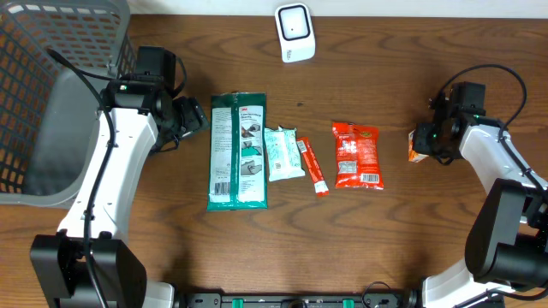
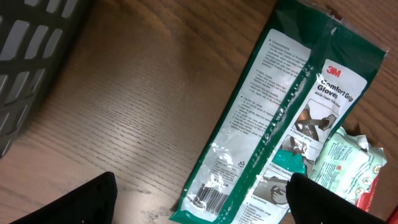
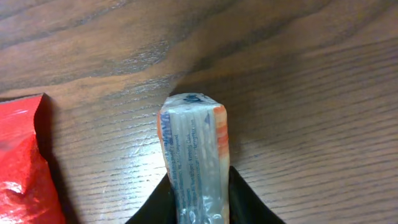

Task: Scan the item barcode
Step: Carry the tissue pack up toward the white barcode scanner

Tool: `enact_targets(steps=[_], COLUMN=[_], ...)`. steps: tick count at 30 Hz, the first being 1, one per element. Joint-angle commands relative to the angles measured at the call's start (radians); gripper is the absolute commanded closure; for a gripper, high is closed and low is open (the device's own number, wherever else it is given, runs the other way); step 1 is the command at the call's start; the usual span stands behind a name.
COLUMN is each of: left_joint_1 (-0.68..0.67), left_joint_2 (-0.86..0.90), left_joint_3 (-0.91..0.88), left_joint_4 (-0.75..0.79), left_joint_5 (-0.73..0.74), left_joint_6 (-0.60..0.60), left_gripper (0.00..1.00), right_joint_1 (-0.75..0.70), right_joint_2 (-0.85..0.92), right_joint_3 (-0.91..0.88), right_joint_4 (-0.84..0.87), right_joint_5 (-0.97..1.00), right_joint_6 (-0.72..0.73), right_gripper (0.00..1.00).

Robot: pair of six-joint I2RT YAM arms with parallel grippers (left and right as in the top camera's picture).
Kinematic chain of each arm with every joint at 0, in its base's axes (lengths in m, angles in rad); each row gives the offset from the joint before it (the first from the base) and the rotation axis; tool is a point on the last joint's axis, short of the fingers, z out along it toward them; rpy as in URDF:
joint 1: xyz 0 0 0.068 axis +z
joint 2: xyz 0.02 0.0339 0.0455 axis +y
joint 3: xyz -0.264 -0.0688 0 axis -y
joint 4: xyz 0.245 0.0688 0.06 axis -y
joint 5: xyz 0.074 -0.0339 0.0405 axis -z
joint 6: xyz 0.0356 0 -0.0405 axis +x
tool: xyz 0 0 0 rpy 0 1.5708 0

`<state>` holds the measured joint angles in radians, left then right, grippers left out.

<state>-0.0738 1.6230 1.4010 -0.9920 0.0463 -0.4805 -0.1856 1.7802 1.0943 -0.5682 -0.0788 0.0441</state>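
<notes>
My right gripper [image 3: 199, 199] is shut on a small orange-and-white packet [image 3: 194, 149], with a black finger pressed against each of its long sides just above the wood. From overhead that packet [image 1: 416, 154] pokes out of the right gripper [image 1: 423, 142] at the table's right side. A white barcode scanner [image 1: 294, 32] stands at the far centre. My left gripper [image 2: 202, 202] is open, hovering beside a green 3M glove pack [image 2: 280, 118]. In the overhead view the left gripper [image 1: 193, 115] sits beside the upper left of the glove pack [image 1: 238, 152].
A white-green pouch [image 1: 282, 154], a thin red stick pack [image 1: 312, 167] and a red snack bag [image 1: 357, 156] lie in a row mid-table. The red bag's edge [image 3: 22, 168] lies left of the held packet. A grey mesh basket [image 1: 51, 94] fills the far left.
</notes>
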Motion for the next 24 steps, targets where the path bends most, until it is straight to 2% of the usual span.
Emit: enact_targets(steps=[1, 4, 5, 11, 20, 24], left_joint_1=[0.002, 0.002, 0.002, 0.002, 0.002, 0.002], left_joint_2=[-0.007, -0.007, -0.007, -0.007, -0.007, -0.007], left_joint_3=[0.003, 0.003, 0.003, 0.003, 0.003, 0.003], left_joint_4=[-0.006, -0.006, -0.005, -0.006, -0.006, -0.006], left_joint_5=[-0.013, -0.013, -0.013, -0.013, -0.013, -0.013], left_joint_6=[0.009, 0.009, 0.009, 0.009, 0.009, 0.009], left_gripper=[0.12, 0.12, 0.12, 0.12, 0.12, 0.12], right_joint_1=[0.003, 0.003, 0.003, 0.005, 0.077, 0.132], right_joint_2=[0.012, 0.011, 0.010, -0.064, -0.092, -0.091], right_joint_3=[-0.007, -0.007, -0.003, 0.142, 0.633, 0.852], right_joint_4=[-0.011, -0.018, -0.020, -0.152, -0.548, -0.673], right_joint_5=[-0.008, -0.003, 0.006, 0.024, 0.000, 0.002], right_joint_6=[0.000, -0.002, -0.002, 0.000, 0.015, 0.053], right_gripper=[0.80, 0.97, 0.99, 0.99, 0.99, 0.99])
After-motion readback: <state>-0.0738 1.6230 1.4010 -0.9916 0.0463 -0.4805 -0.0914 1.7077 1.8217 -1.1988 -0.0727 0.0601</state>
